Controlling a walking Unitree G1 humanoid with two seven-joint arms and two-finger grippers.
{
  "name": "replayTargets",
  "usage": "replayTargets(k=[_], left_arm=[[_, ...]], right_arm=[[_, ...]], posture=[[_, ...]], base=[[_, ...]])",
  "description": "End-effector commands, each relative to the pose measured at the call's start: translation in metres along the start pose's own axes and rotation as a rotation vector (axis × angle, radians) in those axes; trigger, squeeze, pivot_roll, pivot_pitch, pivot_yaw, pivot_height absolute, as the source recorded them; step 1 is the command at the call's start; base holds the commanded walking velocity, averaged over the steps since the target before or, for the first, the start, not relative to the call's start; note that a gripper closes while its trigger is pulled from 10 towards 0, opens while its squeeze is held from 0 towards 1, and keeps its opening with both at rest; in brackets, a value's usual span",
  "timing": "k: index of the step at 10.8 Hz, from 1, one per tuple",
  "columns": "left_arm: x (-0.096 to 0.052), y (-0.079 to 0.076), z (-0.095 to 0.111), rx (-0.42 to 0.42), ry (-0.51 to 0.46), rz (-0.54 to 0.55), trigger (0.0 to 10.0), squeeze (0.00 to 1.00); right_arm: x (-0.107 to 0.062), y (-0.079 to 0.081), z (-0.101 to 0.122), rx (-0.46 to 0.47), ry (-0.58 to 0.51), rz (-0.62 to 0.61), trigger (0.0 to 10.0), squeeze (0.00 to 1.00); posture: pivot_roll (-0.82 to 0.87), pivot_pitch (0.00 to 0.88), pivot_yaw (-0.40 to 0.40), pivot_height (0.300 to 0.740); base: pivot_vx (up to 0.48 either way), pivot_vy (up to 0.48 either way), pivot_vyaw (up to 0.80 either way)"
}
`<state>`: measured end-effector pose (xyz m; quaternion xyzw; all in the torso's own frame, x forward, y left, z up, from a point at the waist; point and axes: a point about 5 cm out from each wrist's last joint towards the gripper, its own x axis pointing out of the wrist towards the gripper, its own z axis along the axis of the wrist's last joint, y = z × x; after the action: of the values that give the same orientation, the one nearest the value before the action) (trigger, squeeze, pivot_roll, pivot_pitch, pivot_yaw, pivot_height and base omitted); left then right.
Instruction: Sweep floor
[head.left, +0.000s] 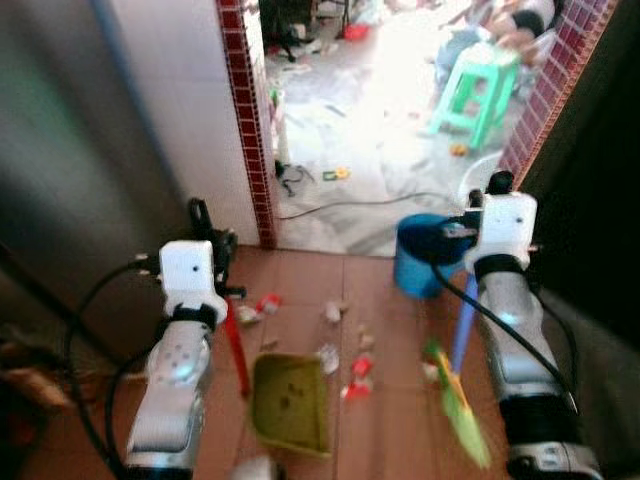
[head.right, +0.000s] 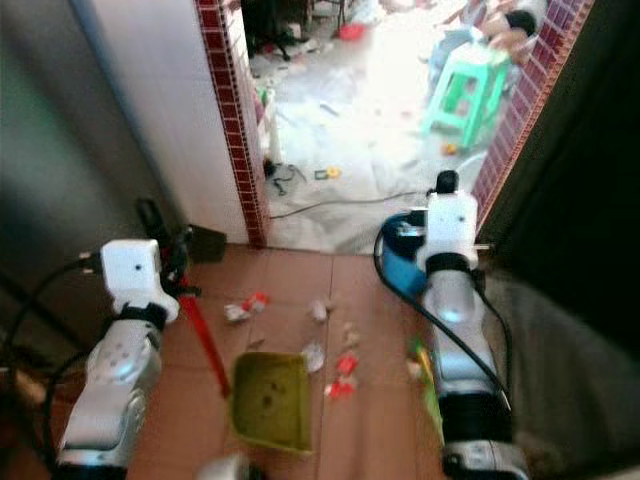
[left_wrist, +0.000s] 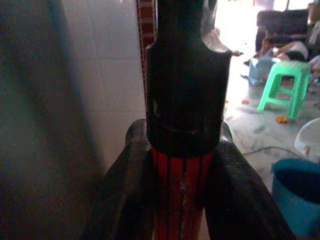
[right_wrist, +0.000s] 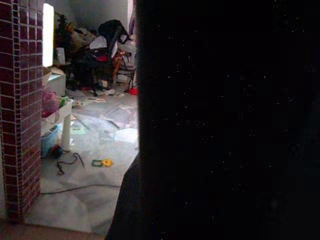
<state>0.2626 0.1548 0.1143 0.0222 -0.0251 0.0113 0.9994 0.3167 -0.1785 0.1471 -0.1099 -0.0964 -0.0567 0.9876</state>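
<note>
A yellow-green dustpan (head.left: 290, 402) rests on the brown tile floor between my arms. Its red handle (head.left: 237, 350) rises to my left gripper (left_wrist: 182, 192), which is shut on it just below the handle's black cap (left_wrist: 184, 95). My right gripper (head.left: 452, 232) is shut on a broom with a blue handle (head.left: 464, 330). The broom's green and yellow bristles (head.left: 462, 412) touch the floor right of the dustpan. Scraps of red and white litter (head.left: 345, 360) lie scattered ahead of the dustpan. The right wrist view is mostly blocked by a dark shape.
A blue bucket (head.left: 422, 258) stands in the doorway beyond my right gripper. A red-tiled pillar (head.left: 250, 130) and white wall close the left side. Beyond lie a cable (head.left: 350, 205), a green stool (head.left: 478, 90), clutter and a seated person (head.left: 520, 25).
</note>
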Motion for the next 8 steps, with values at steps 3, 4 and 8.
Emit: replayTargets(k=[3,4,8], left_arm=[[0.004,0.004,0.016,0.037,-0.076,0.01,10.0,0.0],[0.004,0.005,0.017,0.063,-0.083,0.015,10.0,0.0],[-0.001,0.016,0.013,0.164,-0.054,0.012,10.0,0.0]], right_arm=[[0.006,0.003,0.016,0.011,-0.071,0.005,10.0,0.0],[0.006,0.003,0.015,0.01,-0.069,0.003,10.0,0.0],[0.006,0.004,0.011,0.012,-0.053,0.002,10.0,0.0]], posture=[[0.0,0.0,0.041,0.74],[0.0,0.0,0.041,0.74],[0.0,0.0,0.038,0.74]], base=[[0.326,0.352,0.0],[0.0,0.0,0.0],[0.0,0.0,0.0]])
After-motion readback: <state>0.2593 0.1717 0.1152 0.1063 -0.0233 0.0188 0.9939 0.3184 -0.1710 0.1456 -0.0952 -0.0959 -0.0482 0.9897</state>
